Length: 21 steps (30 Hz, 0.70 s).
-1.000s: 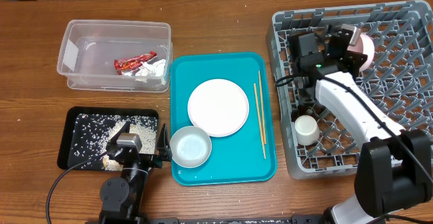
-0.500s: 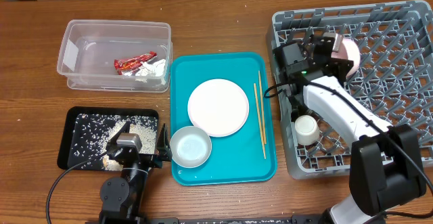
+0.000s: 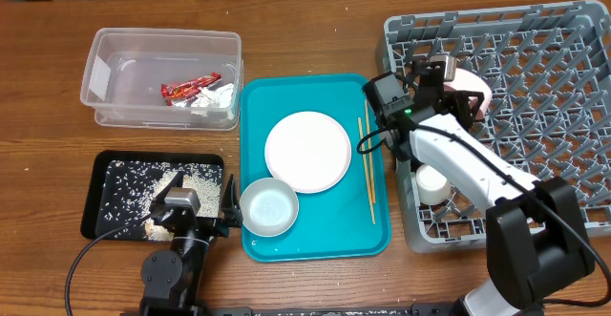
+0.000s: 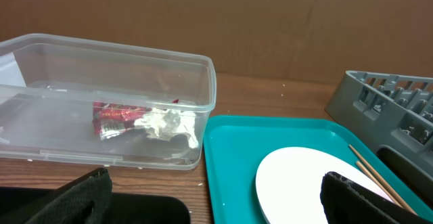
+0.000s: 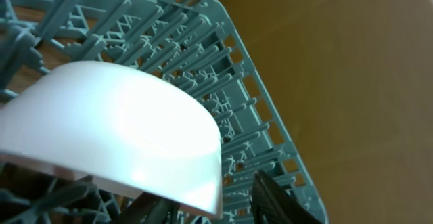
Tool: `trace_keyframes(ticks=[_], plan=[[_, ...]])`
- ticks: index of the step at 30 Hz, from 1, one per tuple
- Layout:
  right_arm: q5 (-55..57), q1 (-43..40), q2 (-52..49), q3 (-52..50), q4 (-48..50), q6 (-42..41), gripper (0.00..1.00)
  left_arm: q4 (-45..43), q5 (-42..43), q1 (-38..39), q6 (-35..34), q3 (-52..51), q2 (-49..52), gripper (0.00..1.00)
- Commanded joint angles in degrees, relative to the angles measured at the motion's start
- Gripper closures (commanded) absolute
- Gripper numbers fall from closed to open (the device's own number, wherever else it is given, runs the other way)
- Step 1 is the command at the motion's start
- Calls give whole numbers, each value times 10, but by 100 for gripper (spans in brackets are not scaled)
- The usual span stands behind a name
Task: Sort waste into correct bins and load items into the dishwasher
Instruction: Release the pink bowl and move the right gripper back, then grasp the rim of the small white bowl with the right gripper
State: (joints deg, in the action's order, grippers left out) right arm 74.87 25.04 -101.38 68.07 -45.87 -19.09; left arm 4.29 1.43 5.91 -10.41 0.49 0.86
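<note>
Nearest, at 7 o'clock of the table, L gripper (image 4: pixel 215 178) hangs at the 4 o'clock corner of the black tray (image 3: pixel 91 222), fingers spread wide w/ nothing between them; rice scraps (image 3: pixel 143 187) lie in that tray. Next, the teal tray (image 3: pixel 258 96) at centre carries the tray bowl (image 3: pixel 268 206) at its 7 o'clock, plate (image 3: pixel 307 151) mid, and chopsticks (image 3: pixel 368 163) along its 3 o'clock edge, none loaded yet. Rack (image 3: pixel 573 30) fills the 3 o'clock side, cup (image 3: pixel 431 184) in its 8 o'clock corner. Farther up, R gripper (image 3: pixel 456 79) is opening around the rim of a bowl (image 5: pixel 115 129), mouth tipped down over pegs near the rack's 10 o'clock corner; can't tell if it rests on them. Farthest, at 10 o'clock, tub (image 3: pixel 115 63) holds wrapper (image 3: pixel 188 89) and tissue (image 3: pixel 220 96). Step in hand, prob.: seating that bowl. To do it well: line the rim w/ a gap between peg rows, keep it tilted so pegs prop it, stay off the cup at its 6 o'clock, lower slowly till pegs take the weight, only then let go.
</note>
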Motion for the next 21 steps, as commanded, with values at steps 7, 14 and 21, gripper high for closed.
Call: trace_keyframes(ticks=[7,14,21], plan=[[-114,51,148,22,-40,-4,57,1,-1,2,-3,-2,-6,0],[-313,84,227,22,-75,-17,57,1,-1,2,-3,-2,-6,0],[-731,145,222,14,-54,-24,55,1,-1,2,-3,-2,-6,0]])
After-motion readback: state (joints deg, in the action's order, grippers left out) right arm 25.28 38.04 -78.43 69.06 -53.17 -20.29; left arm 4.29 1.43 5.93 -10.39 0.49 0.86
